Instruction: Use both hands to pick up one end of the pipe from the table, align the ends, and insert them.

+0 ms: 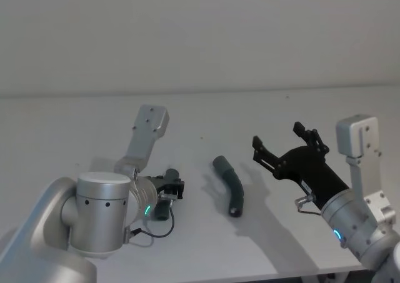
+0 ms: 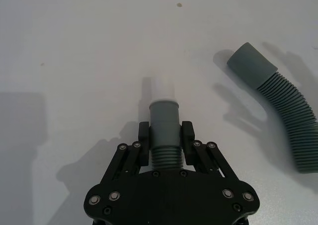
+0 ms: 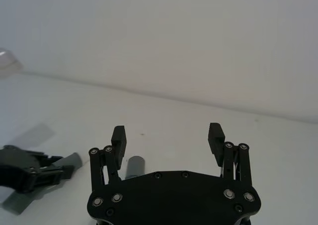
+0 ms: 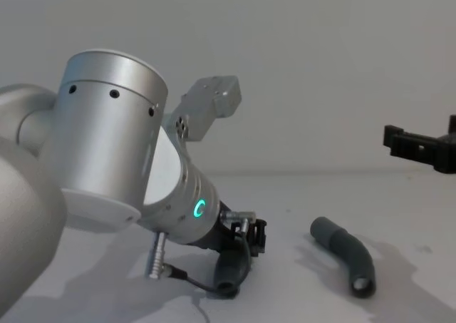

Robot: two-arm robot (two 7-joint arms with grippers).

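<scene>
Closest in, the left arm's silver elbow (image 1: 103, 211) bulks at 7 o'clock in the head view. Beyond it the left claw (image 1: 171, 190) sits low over the white table (image 1: 75, 120). Its jaws are closed tight on one hose piece (image 2: 164, 123), pinching the smooth grey neck just ahead of the ribbed part. The white plug tip (image 2: 161, 87) pokes out past the fingers (image 2: 144, 135). Whether this piece touches the table or hangs just above it cannot be told.

The loose hose piece (image 1: 229, 184) lies flat near the middle of the table, at about 3 o'clock from the left claw and apart from it. It is bent, and its smooth grey socket collar (image 2: 251, 64) is at the far end, toward 11 o'clock, while its ribbed open end points toward 6 o'clock.

The right claw (image 1: 279, 139) hangs above the table at about 2 o'clock from the loose piece, clear of it. Its jaws are spread wide with nothing between them, as the right wrist view shows.
</scene>
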